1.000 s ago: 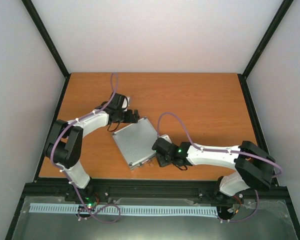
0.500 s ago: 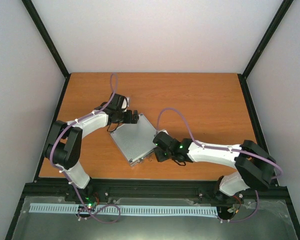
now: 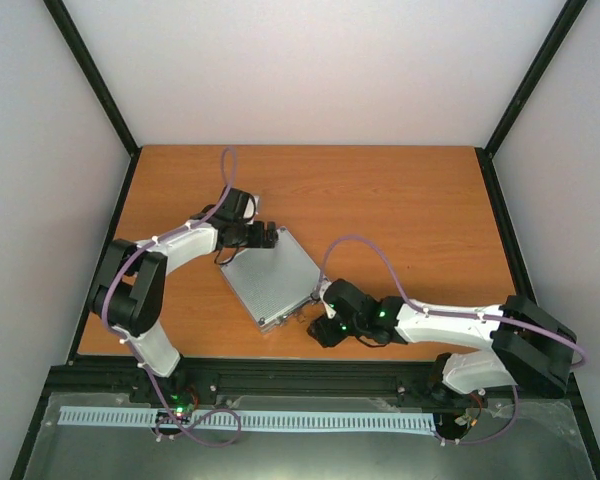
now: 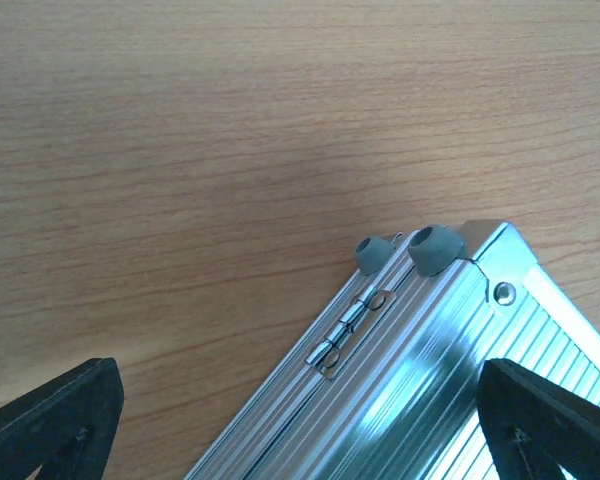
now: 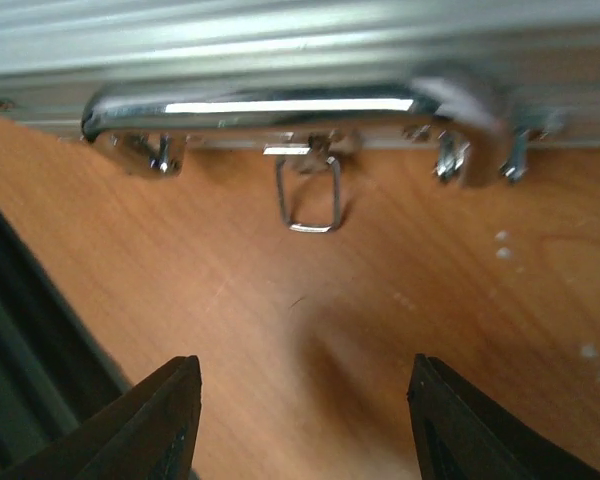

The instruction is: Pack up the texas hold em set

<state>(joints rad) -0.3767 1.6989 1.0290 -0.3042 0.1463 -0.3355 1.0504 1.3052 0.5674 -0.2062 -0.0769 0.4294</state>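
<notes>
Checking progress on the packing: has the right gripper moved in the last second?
Yes. The right gripper has backed away from the case, toward the near edge of the table.

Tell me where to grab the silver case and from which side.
Grip the handle on the case's near edge, probably coming from the robot's side with the right gripper: the bar stands off the flat-lying case, and those open jaws face it.
</notes>
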